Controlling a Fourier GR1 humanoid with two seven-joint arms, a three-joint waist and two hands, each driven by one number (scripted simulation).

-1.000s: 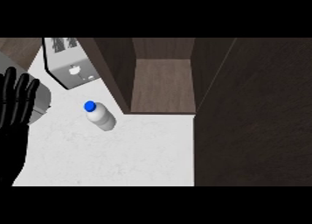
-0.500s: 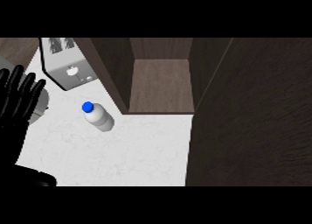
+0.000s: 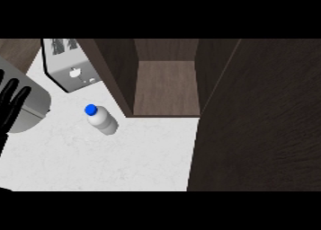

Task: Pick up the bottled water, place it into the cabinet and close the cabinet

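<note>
While the bottled water (image 3: 101,120) stands untouched on the counter (image 3: 123,157) just left of the open cabinet (image 3: 166,90), and your left hand (image 3: 5,108) rests spread and empty at the left edge, close around the bottle's body below the blue cap (image 3: 90,109).

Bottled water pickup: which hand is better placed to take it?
Left. The left hand is open at the view's left edge, apart from the bottled water standing on the counter. The right hand shows nowhere.
</note>
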